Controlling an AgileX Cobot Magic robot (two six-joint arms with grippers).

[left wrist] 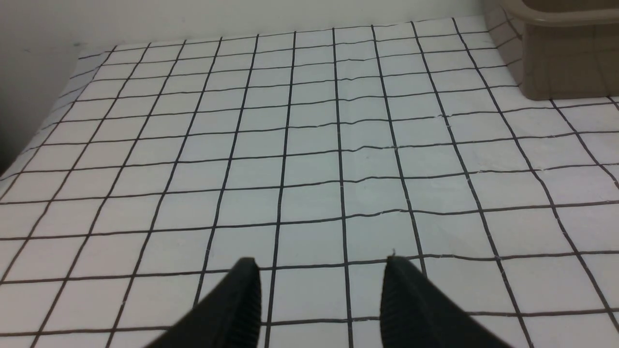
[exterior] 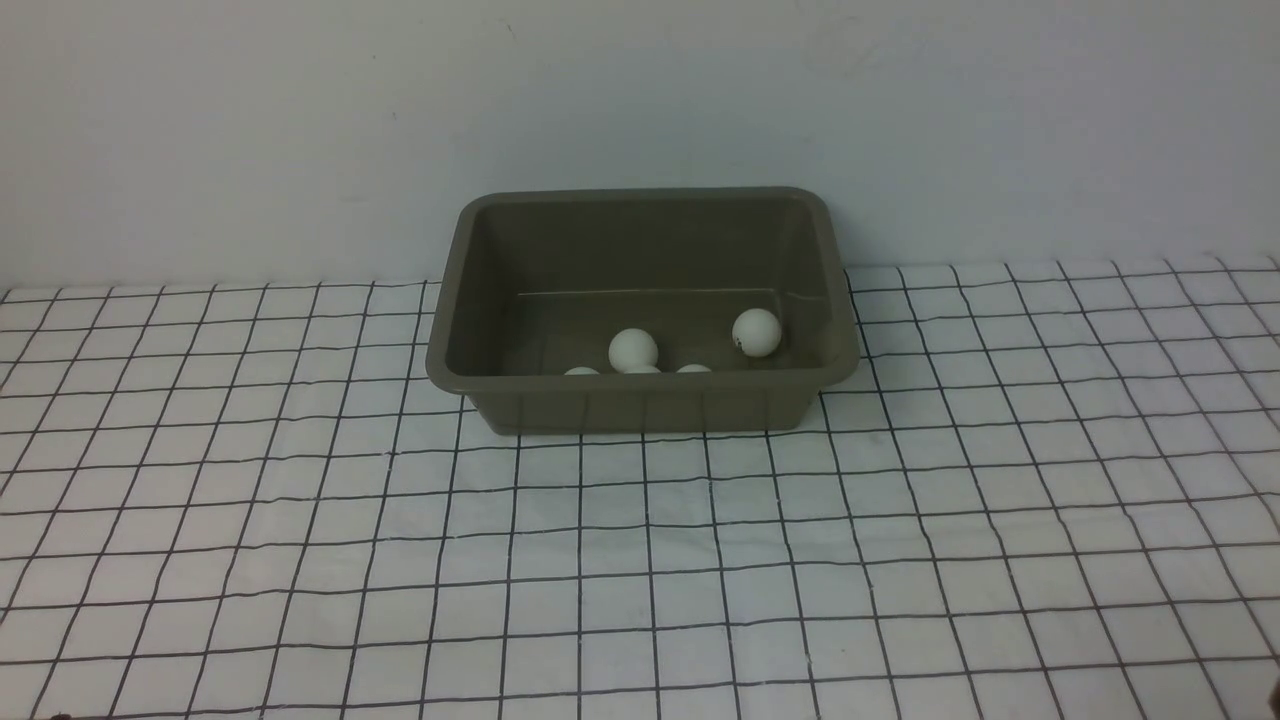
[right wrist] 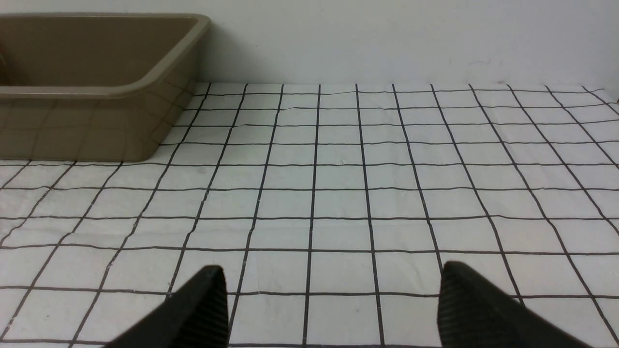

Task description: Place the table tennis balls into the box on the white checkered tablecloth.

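Observation:
The olive-grey box (exterior: 640, 405) stands at the back middle of the white checkered tablecloth (exterior: 640, 560). Several white table tennis balls lie inside it: one (exterior: 633, 349) near the middle, one (exterior: 756, 332) with a dark mark to the right, and others half hidden behind the front wall. Neither arm shows in the front view. My left gripper (left wrist: 320, 261) hovers over bare cloth with its fingers apart and nothing between them; a corner of the box (left wrist: 556, 58) is off to one side. My right gripper (right wrist: 333, 267) is open wider, also empty, with the box (right wrist: 96, 121) well ahead.
A plain pale wall (exterior: 640, 90) rises right behind the box. The cloth is slightly wrinkled and runs to the table's left edge (left wrist: 43, 130) in the left wrist view.

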